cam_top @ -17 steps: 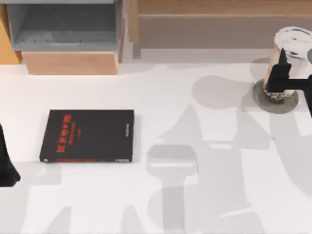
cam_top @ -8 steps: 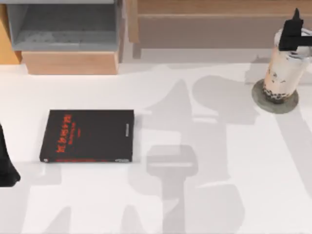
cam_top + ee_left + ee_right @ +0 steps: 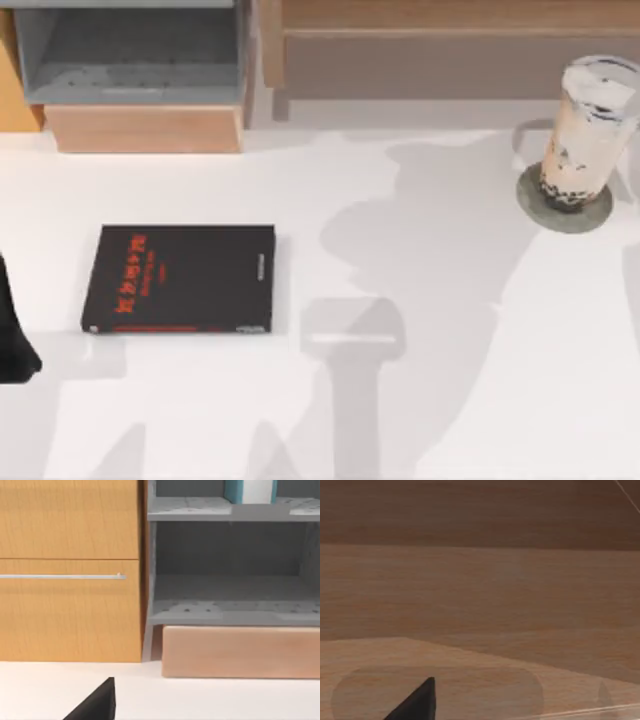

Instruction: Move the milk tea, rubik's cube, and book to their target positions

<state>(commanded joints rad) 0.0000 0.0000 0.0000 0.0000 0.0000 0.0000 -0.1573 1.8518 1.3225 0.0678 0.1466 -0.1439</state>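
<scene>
The milk tea (image 3: 588,130) stands upright on a flat grey round disc (image 3: 563,210) at the table's far right, with nothing holding it. The book (image 3: 250,491), teal with white page edges, stands on an upper grey shelf in the left wrist view. The rubik's cube is out of view. My left arm (image 3: 14,335) is parked at the table's left edge, and a black tip of the left gripper (image 3: 97,705) faces the cabinet. A black tip of my right gripper (image 3: 417,705) hangs before a brown wooden surface.
A black book with red lettering (image 3: 180,278) lies flat left of centre. A grey open shelf unit (image 3: 130,60) on a wooden base (image 3: 145,128) stands at the back left, beside an orange wooden cabinet (image 3: 65,605). A long wooden shelf (image 3: 450,50) runs along the back.
My right gripper, which was around the milk tea's lower part, rose past the lid and left the top view. The cup stays upright on the disc. The left arm has not moved.
</scene>
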